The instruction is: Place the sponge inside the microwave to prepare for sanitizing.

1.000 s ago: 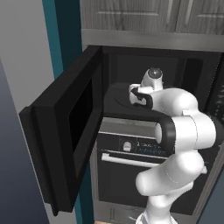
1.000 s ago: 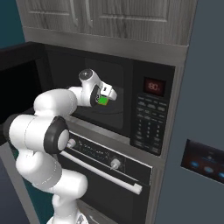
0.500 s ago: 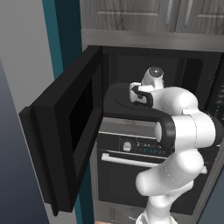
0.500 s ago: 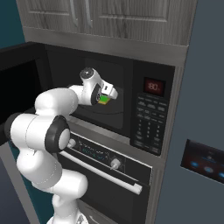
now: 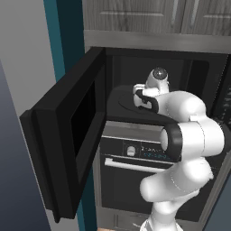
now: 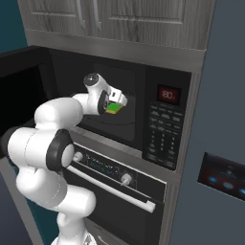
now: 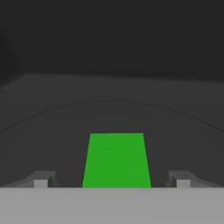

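The black microwave (image 6: 162,134) stands open, its door (image 5: 74,135) swung out to the left and its red display (image 6: 168,94) lit. My gripper (image 6: 117,102) reaches into the cavity over the round turntable (image 7: 52,127). In the left base view the hand (image 5: 140,97) sits at the cavity's mouth. The sponge (image 7: 116,159), flat and green, lies between my spread fingertips (image 7: 41,180) with a clear gap on each side. From the right the sponge (image 6: 113,108) shows just under the hand. Whether it rests on the turntable I cannot tell. The gripper is open.
Below the microwave is a black oven (image 6: 115,189) with knobs and a bar handle. Grey wooden cabinets (image 6: 119,19) hang above. A dark panel with blue lights (image 6: 225,174) sits on the wall to the right. The open door blocks the left side.
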